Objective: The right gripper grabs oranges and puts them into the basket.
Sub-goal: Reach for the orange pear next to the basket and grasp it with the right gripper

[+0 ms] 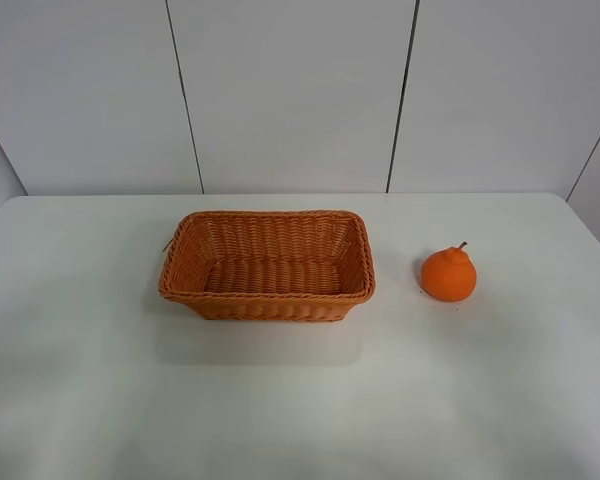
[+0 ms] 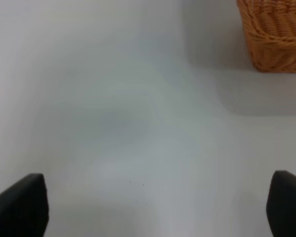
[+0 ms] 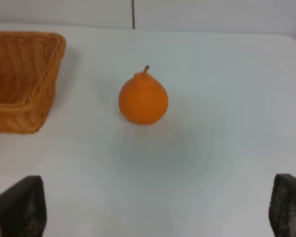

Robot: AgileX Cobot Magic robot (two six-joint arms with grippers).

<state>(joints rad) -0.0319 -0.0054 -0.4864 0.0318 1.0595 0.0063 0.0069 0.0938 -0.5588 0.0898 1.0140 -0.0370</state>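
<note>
One orange point(image 1: 448, 273) with a knob top and short brown stem stands upright on the white table, to the right of the wicker basket point(image 1: 267, 297), a gap between them. The basket holds nothing. Neither gripper shows in the exterior high view. In the right wrist view the orange point(image 3: 143, 98) sits ahead of my right gripper point(image 3: 158, 210), well beyond its wide-apart black fingertips point(image 3: 19, 207); a basket corner point(image 3: 24, 79) is beside it. My left gripper point(image 2: 158, 207) is open over bare table, with a basket corner point(image 2: 276, 34) at the view's edge.
The white table point(image 1: 280, 400) runs back to a pale panelled wall point(image 1: 290, 90) with dark vertical seams. The table's right edge point(image 1: 590, 230) lies a short way past the orange.
</note>
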